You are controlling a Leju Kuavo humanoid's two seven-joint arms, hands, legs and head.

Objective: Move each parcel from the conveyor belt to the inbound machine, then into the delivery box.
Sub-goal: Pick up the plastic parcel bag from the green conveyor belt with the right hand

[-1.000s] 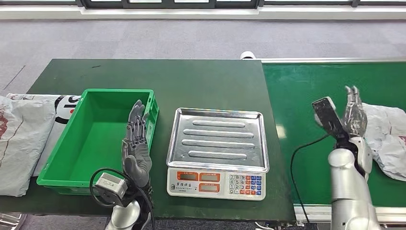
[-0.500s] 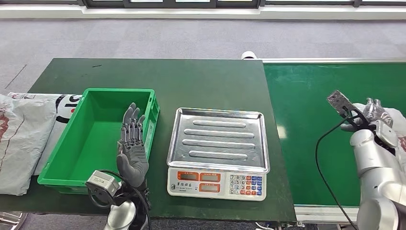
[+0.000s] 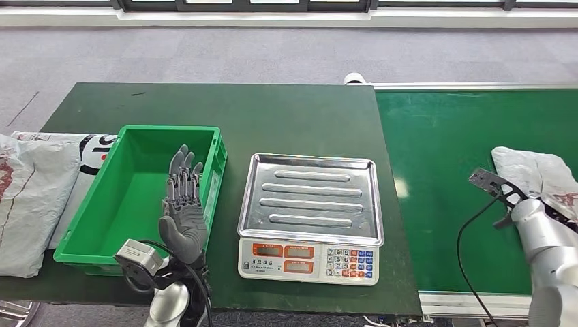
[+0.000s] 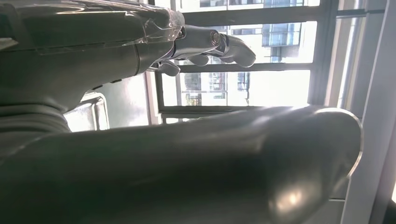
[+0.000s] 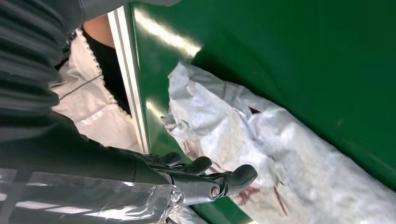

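Observation:
A crumpled grey-white parcel (image 3: 535,170) with red marks lies on the green conveyor belt (image 3: 443,150) at the far right. In the right wrist view my right hand (image 5: 205,179) hovers just above the parcel (image 5: 280,140), fingers spread and slightly curled, holding nothing. My right forearm (image 3: 549,235) reaches over the belt's near edge. My left hand (image 3: 183,204) stands upright with fingers apart and empty, in front of the green delivery box (image 3: 170,129). The scale with a steel tray (image 3: 310,204) sits between box and belt, with nothing on it.
Grey bagged parcels (image 3: 31,197) lie left of the green box, on the dark green table (image 3: 238,112). A black cable (image 3: 470,238) hangs from my right wrist over the belt. A person in a white garment (image 5: 88,107) stands beside the belt's rail.
My right arm has swung down and to the right, bringing the hand from upright over the belt to just above the parcel. My left hand has drifted slightly left and down.

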